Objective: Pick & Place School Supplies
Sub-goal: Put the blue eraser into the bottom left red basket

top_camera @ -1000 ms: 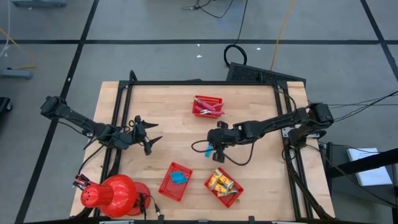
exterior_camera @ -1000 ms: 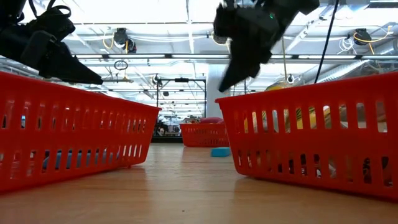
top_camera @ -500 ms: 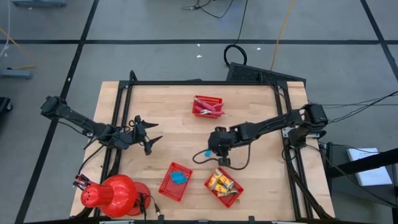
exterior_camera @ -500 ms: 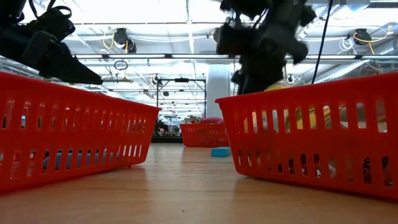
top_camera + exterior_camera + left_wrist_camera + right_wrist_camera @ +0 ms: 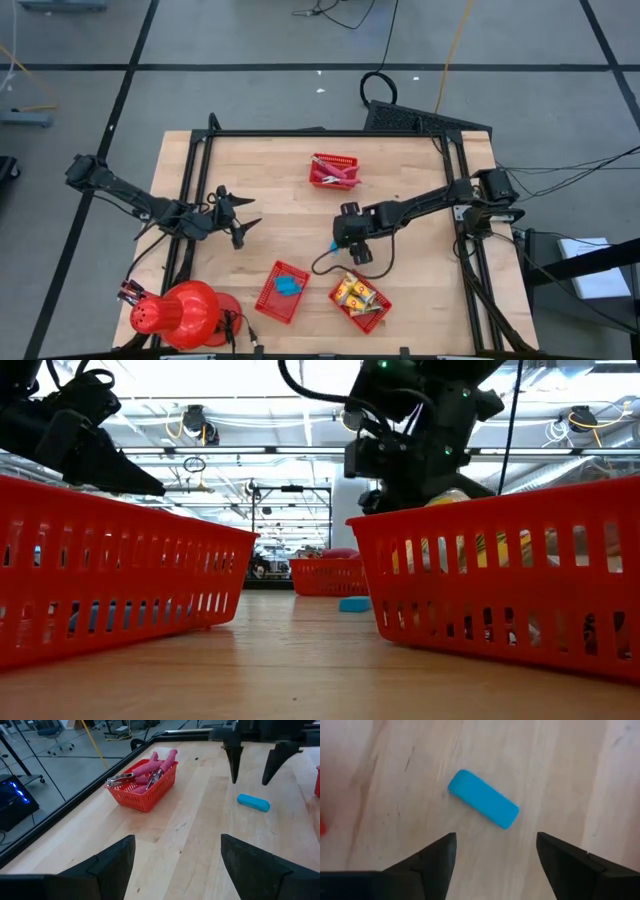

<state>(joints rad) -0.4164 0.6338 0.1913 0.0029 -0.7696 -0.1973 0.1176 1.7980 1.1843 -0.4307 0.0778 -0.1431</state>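
A light-blue block lies flat on the wooden table, also seen in the left wrist view and the low view. My right gripper hangs open just above it, its fingers pointing down, one on either side and apart from it. My left gripper waits open above the table's left part. A far red basket holds pink-handled metal tools. One near basket holds blue blocks, and the other holds yellow-orange pieces.
A big red dome-shaped object stands at the near left corner. A black frame borders the table. Bare wood lies between the baskets and around the blue block. A dark cable loops in the air near my right gripper.
My right gripper has tipped from a slant to point more steeply down, lowered toward the blue block, and opened. The block has stayed where it was on the table.
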